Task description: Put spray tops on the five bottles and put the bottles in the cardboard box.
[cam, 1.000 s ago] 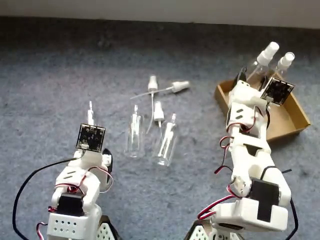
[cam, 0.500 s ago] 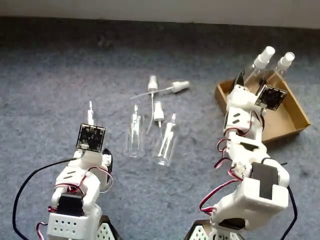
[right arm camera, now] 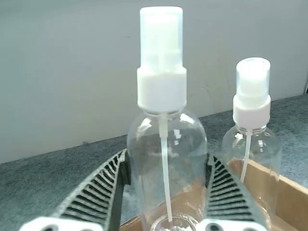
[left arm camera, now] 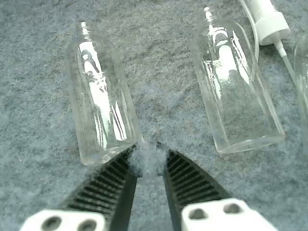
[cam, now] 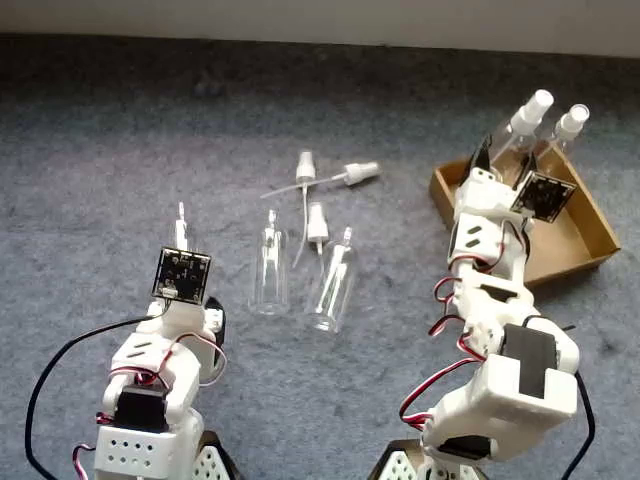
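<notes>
My right gripper (right arm camera: 168, 163) is shut on a clear bottle with a white spray top (right arm camera: 168, 139), which stands upright at the cardboard box (cam: 565, 235). A second topped bottle (right arm camera: 252, 144) stands just beyond it in the box. Three bottles without tops lie on the grey carpet: one (left arm camera: 98, 96) right in front of my left gripper (left arm camera: 149, 147), and two (cam: 270, 270) (cam: 333, 285) in the middle. The left gripper is open by a narrow gap with nothing in it. Three loose spray tops (cam: 305, 165) (cam: 358, 173) (cam: 317, 222) lie beyond the middle bottles.
The box sits at the right of the carpet, and its near half (right arm camera: 269, 187) is bare. A pale wall (cam: 300, 15) runs along the far edge. The left arm (cam: 165, 350) stays low at the near left.
The right arm's base and elbow have swung, and its wrist shifted slightly left with the topped bottle. The left arm and the loose parts have not moved.
</notes>
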Controlling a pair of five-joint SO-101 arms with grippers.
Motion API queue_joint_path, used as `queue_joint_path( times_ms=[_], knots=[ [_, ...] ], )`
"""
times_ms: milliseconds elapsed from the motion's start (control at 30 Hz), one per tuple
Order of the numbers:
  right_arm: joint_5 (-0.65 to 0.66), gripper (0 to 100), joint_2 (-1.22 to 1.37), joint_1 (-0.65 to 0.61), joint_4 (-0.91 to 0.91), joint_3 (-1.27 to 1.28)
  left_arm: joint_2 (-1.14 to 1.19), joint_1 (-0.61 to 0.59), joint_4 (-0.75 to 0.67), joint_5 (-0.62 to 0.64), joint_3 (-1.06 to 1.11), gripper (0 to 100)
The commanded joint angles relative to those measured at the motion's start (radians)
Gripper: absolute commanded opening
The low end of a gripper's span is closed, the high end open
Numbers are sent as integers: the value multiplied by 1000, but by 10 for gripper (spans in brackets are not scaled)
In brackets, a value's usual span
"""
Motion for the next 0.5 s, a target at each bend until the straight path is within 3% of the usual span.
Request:
queue_joint_path(
  times_ms=[0,400,467],
  knots=[
    [11,127,-13,5,-25,-4,-8,18,-18,-9,21,5],
    [14,127,-13,8,-25,-2,-8,18,-14,-9,21,5],
    [61,127,-13,10,-27,-2,-8,18,-14,-9,21,5]
  ],
)
